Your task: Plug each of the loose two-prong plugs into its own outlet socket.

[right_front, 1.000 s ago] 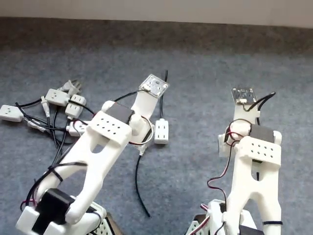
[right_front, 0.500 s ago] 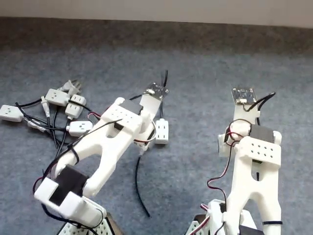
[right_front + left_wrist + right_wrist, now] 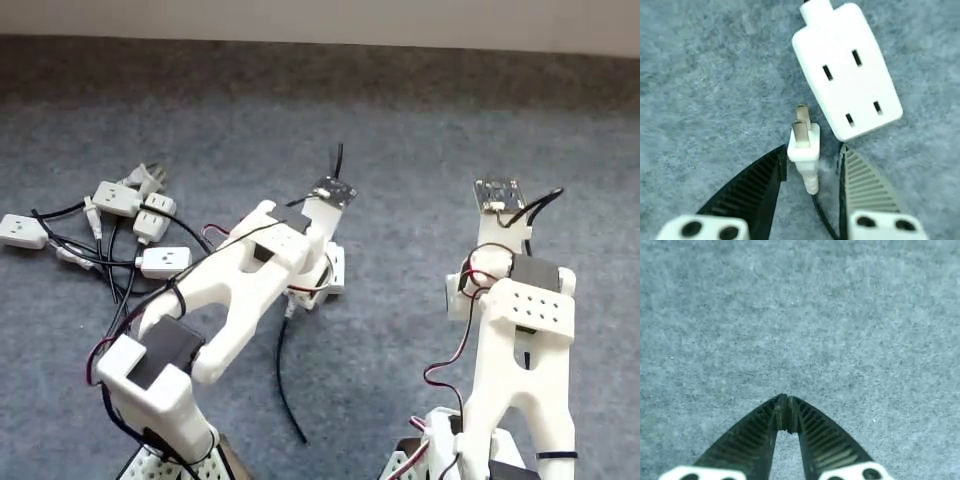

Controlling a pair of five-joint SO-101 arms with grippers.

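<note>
In the left wrist view a white two-prong plug (image 3: pixel 804 145) lies on the grey carpet with its prongs pointing at a white outlet block (image 3: pixel 847 70) just beyond it. My left gripper (image 3: pixel 812 152) is open around the plug; the black finger (image 3: pixel 765 185) is against its side, and the grey finger (image 3: pixel 862 185) stands a little off. From the high view the left arm (image 3: pixel 250 275) covers most of that outlet block (image 3: pixel 338 268). My right gripper (image 3: pixel 788 412) is shut on nothing above bare carpet.
A tangle of several white outlet blocks, plugs and black cables (image 3: pixel 130 215) lies at the left of the carpet. One outlet block (image 3: pixel 20 230) sits at the far left edge. The plug's black cable (image 3: pixel 285 385) trails toward the front. The right arm (image 3: pixel 515 300) stands at the right.
The left arm has stretched forward and lowered toward the outlet block in the middle, its wrist shifting slightly right. The right arm has not moved.
</note>
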